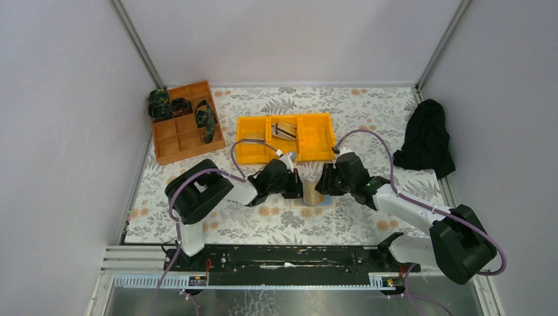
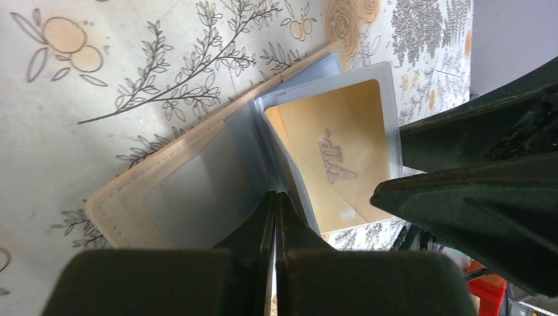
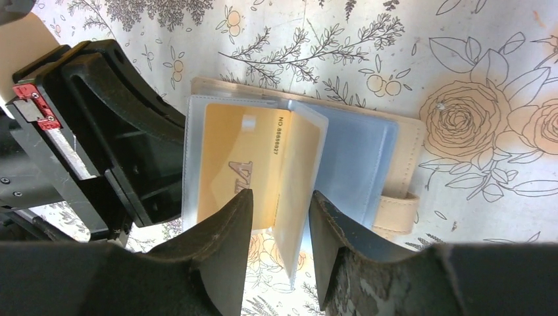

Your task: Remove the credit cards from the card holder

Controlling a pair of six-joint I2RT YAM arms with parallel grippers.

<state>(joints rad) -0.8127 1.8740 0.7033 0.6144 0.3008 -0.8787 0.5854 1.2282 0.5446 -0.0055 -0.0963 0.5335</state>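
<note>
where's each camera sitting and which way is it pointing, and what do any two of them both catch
Top external: fixed above and behind, looking down on the table; the left arm and right arm show whole, bases at the bottom edge.
Left wrist: on the left arm, looking past the shut left gripper at the open card holder; the right gripper intrudes at right.
Right wrist: on the right arm, looking down between its own parted fingers at the holder; the left gripper fills the left.
Shared: both wrist views show the tan credit card in its clear sleeve.
</note>
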